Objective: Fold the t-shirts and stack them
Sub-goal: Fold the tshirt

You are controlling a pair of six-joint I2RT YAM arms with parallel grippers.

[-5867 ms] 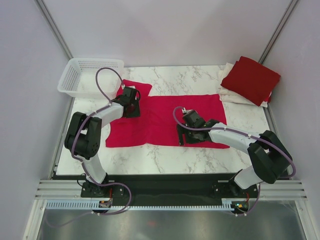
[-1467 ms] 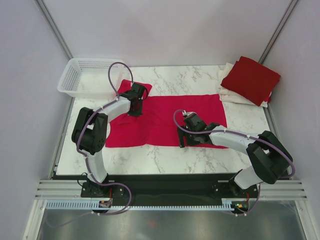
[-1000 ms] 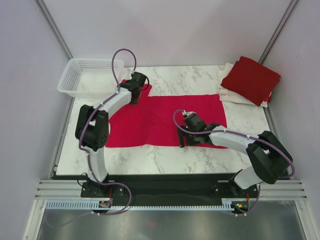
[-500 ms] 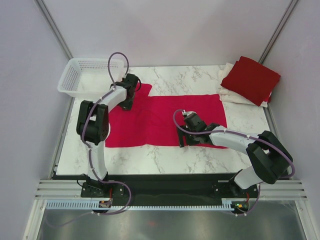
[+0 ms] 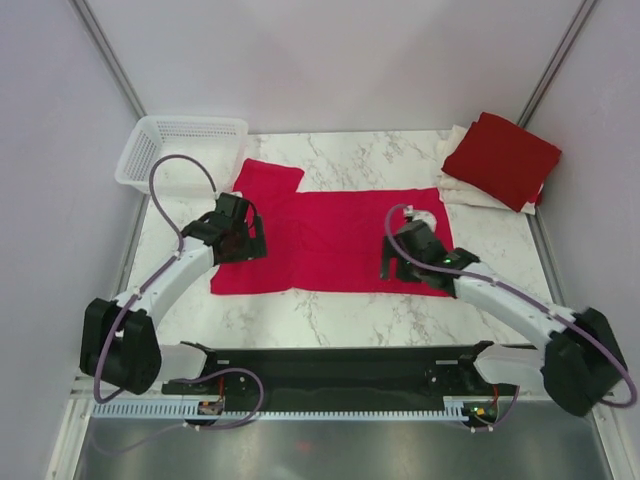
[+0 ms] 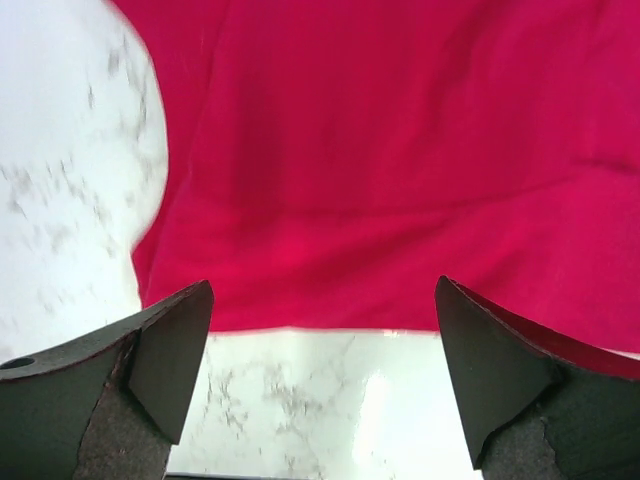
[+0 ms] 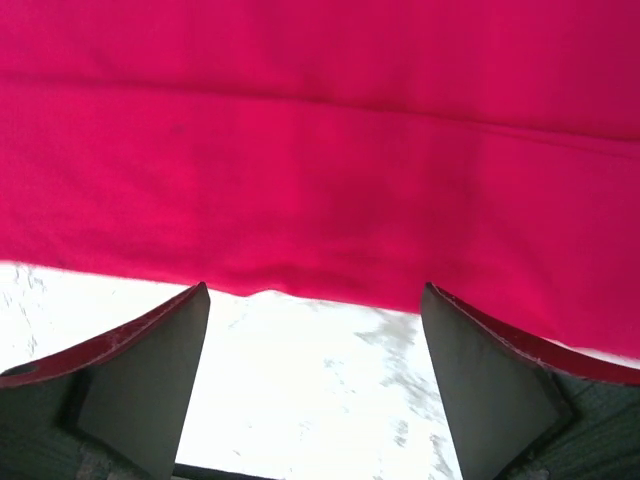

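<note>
A bright crimson t-shirt (image 5: 325, 238) lies spread flat on the marble table (image 5: 330, 310), one sleeve (image 5: 270, 178) pointing to the back left. My left gripper (image 5: 240, 243) hovers open over the shirt's front-left part. In the left wrist view its gripper (image 6: 322, 290) holds nothing, with the shirt's near hem (image 6: 330, 320) between the fingers. My right gripper (image 5: 396, 262) is open at the front hem on the right. The right wrist view shows that gripper (image 7: 315, 290) empty above the hem (image 7: 300, 275). At the back right a folded darker red t-shirt (image 5: 502, 158) lies on folded white t-shirts (image 5: 456, 187).
A white mesh basket (image 5: 180, 150) stands at the back left corner. Grey walls close in both sides and the back. A black base rail (image 5: 330, 365) runs along the near table edge.
My left gripper opened and let go of the sleeve, then pulled back from the back left to the shirt's front-left. The right gripper drew rightward. The sleeve now lies flat.
</note>
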